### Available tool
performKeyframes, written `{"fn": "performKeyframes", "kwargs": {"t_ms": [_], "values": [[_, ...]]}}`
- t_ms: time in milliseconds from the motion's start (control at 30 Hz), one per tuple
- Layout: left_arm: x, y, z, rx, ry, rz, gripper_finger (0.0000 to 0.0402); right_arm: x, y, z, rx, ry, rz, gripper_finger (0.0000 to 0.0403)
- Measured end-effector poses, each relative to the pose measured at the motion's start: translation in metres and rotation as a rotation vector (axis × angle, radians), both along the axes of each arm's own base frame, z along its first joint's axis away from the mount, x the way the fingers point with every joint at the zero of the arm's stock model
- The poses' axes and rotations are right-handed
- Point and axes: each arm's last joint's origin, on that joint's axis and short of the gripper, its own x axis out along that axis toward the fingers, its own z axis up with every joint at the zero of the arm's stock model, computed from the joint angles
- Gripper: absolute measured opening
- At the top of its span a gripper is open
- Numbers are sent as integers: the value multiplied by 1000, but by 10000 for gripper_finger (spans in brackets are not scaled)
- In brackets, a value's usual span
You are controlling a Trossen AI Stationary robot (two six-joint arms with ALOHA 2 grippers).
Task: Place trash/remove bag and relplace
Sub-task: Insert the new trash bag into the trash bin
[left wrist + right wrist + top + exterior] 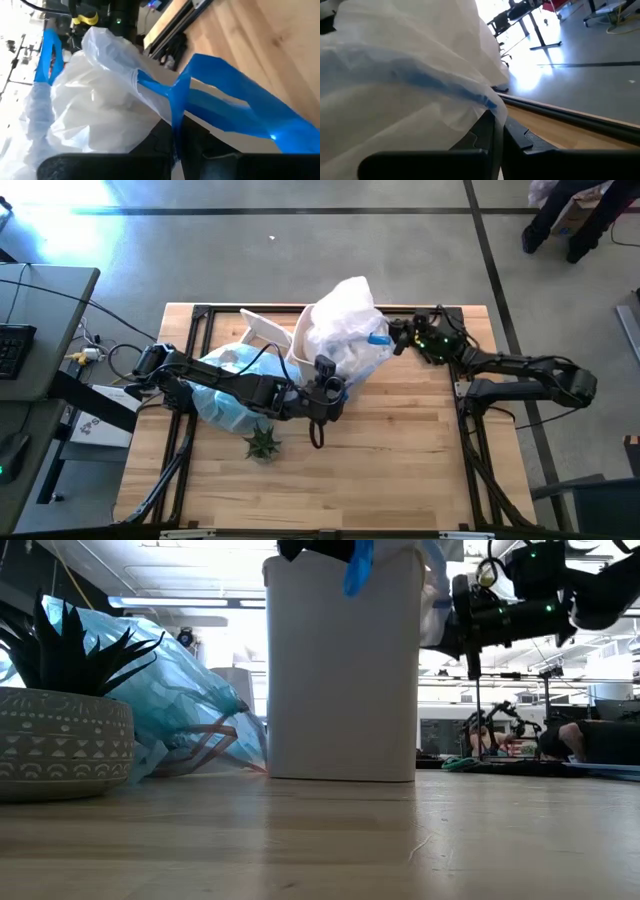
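Plant (62,730) beside bin (342,670) low; bag (345,320) overhead and low.

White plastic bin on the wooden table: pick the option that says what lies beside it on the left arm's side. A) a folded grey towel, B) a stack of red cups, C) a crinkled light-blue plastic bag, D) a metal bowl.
C: in the high view a crinkled light-blue plastic bag lies on the wooden table beside the white plastic bin, under the left arm.
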Motion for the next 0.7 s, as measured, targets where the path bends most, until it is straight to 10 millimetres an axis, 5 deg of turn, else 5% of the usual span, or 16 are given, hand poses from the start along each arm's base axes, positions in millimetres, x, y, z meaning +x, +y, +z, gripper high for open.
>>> {"fn": "performKeyframes", "kwargs": {"t_ms": [367,700], "values": [[-5,-6,-6,-7,93,-75,0,6,-2,-23,1,96,-14,0],[-13,6,-16,-51,164,62,0,25,-14,-46,29,90,-8,0]]}}
